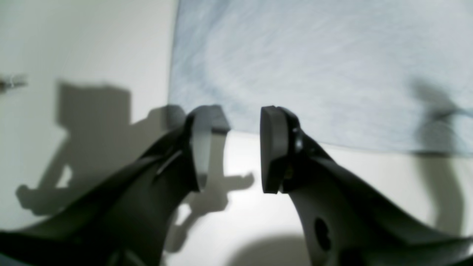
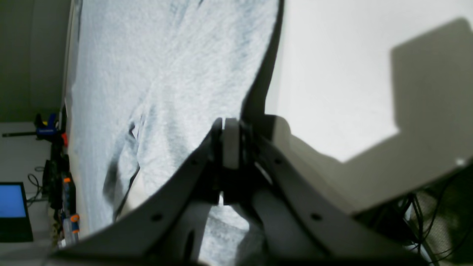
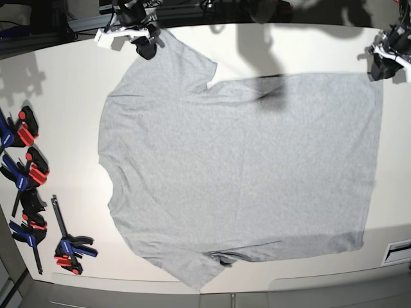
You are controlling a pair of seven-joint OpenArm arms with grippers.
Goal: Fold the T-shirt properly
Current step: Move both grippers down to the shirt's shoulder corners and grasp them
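The light grey T-shirt lies spread flat on the white table, plain side up, with its sleeves at the left of the base view. At the top left my right gripper sits on the far sleeve's tip. In the right wrist view its jaws are shut on the T-shirt at its raised edge. My left gripper hovers at the far hem corner, top right. In the left wrist view it stands open with nothing between its fingers, just off the T-shirt's corner.
Several blue and red clamps lie along the table's left edge, one more near the front left. A blue-lit screen and cables sit beyond the table. A white fitting is at the front right edge.
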